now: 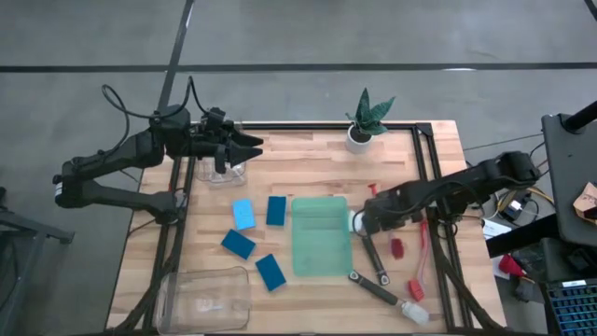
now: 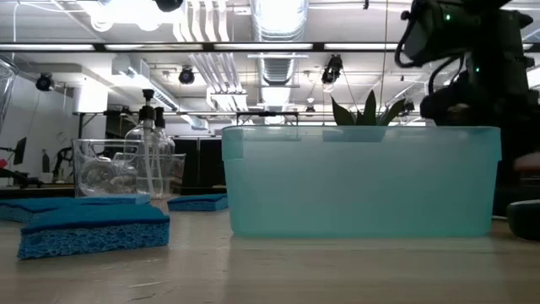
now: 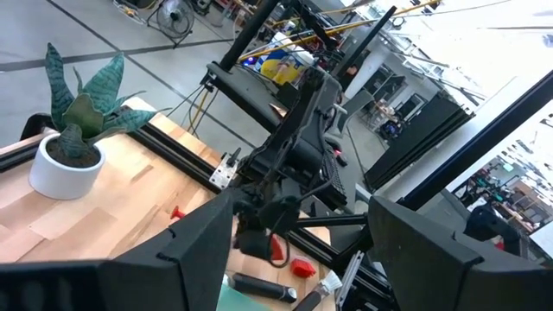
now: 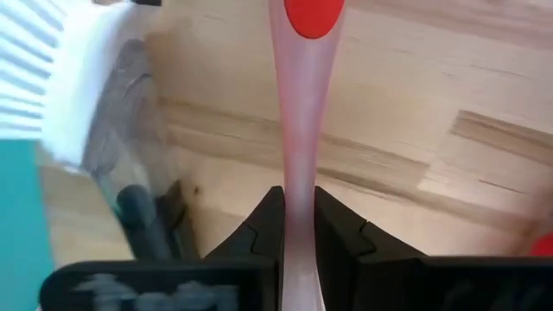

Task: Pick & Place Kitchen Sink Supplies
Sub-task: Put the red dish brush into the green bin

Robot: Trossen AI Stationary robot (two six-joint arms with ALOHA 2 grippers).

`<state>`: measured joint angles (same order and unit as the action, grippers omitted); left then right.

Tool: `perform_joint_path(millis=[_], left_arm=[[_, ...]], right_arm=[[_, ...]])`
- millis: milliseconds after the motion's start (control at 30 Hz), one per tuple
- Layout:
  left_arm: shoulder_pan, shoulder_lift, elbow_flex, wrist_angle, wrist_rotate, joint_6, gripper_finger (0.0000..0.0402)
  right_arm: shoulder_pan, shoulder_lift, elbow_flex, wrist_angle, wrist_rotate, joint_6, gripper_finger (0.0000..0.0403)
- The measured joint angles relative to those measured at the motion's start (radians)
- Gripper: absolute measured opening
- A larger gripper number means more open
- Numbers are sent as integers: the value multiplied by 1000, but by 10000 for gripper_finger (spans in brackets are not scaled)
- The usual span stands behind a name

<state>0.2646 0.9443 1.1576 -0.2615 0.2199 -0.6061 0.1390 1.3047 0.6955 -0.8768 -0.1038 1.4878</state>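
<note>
Four sponges (image 1: 255, 241) and most brushes (image 1: 374, 276) remain out for you, right gripper (image 4: 297, 226) pinching a pink-handled brush (image 4: 301, 130), left gripper (image 1: 244, 147) spread at the bottles (image 1: 221, 165).

The desk (image 1: 308, 177) is seen from directly overhead; a second camera is set at desk-top level, close against the green bin (image 2: 361, 180). The potted plant (image 1: 366, 119) is shared with the left wrist view.
</note>
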Motion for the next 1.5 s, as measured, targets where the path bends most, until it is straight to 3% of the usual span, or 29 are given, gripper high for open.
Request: perform_joint_path(millis=[200,367,633,800,967,1500], left_arm=[[0,0,0,0,0,6,262],[0,0,0,0,0,8,262],[0,0,0,0,0,9,262],[0,0,0,-1,0,9,262],[0,0,0,-1,0,2,262],[0,0,0,-2,0,3,262]], right_arm=[[0,-43,123,3,47,-35,33],[-2,0,278,154,90,-189,33],[-6,251,576,158,107,-431,33],[-10,428,699,122,40,-449,33],[-1,530,720,110,-61,-451,33],[13,562,640,161,-35,-437,34]])
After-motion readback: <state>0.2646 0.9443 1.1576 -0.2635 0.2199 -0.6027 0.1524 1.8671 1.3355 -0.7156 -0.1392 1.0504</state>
